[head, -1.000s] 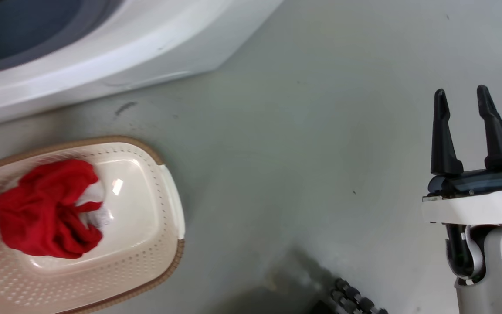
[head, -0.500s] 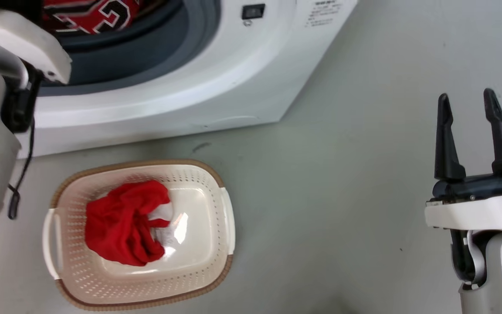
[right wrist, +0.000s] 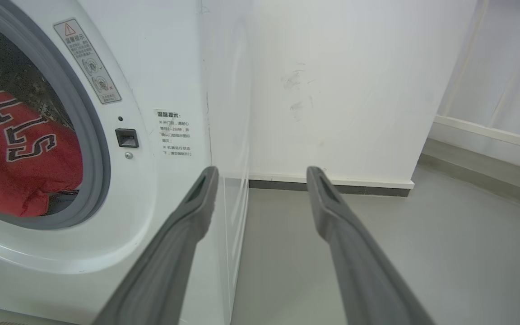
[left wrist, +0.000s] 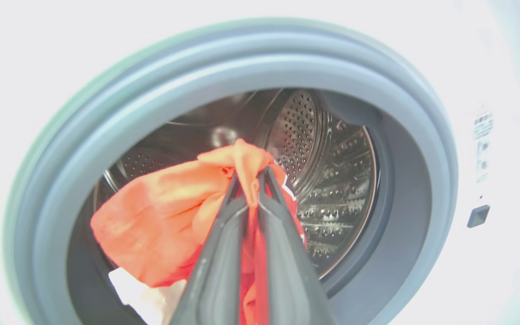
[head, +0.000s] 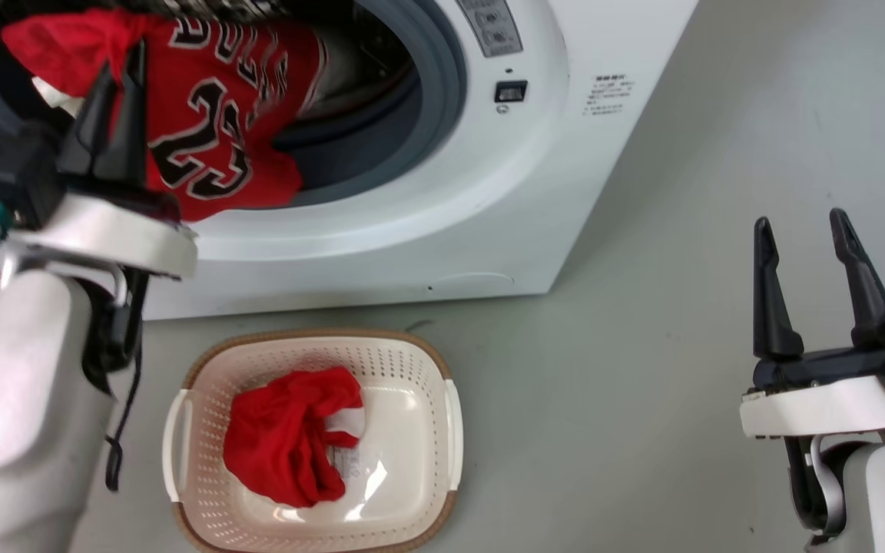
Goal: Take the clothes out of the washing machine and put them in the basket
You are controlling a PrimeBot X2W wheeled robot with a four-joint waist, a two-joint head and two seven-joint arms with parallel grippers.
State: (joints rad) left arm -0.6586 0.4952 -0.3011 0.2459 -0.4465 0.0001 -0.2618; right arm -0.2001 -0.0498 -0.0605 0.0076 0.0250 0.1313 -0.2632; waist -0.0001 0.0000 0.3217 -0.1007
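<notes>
Head view: the left fingers (head: 98,123) are pressed together, pinching a fold of the red jersey (head: 220,130) at their tips. The rest of the jersey hangs to the right of them, draped over the grey gasket (head: 450,92) of the washing machine (head: 488,215), with its black-and-white number facing out. Below the left fingers, on the floor (head: 642,384) just in front of the machine, stands the basket (head: 304,339). A crumpled red garment (head: 281,438) with a white patch lies inside it. The right fingers (head: 771,299) stand spread apart with nothing between them, well to the right of both machine and basket, over bare floor.

Left wrist view: the left fingers (left wrist: 224,243) are closed on the jersey (left wrist: 165,212), which bunches up just past their tips and spreads down to their left. Its colour here is washed out to orange. A white piece of cloth (left wrist: 142,293) shows low on that side. Beyond the tips is the perforated steel drum (left wrist: 332,180), ringed by the gasket (left wrist: 197,67).

Right wrist view: the right fingers (right wrist: 197,212) are wide apart and hold nothing. To their left is the washing machine (right wrist: 160,90), with the lettered jersey (right wrist: 16,171) in its opening. Between and beyond the tips are a white wall (right wrist: 332,90) and grey floor (right wrist: 422,248).
</notes>
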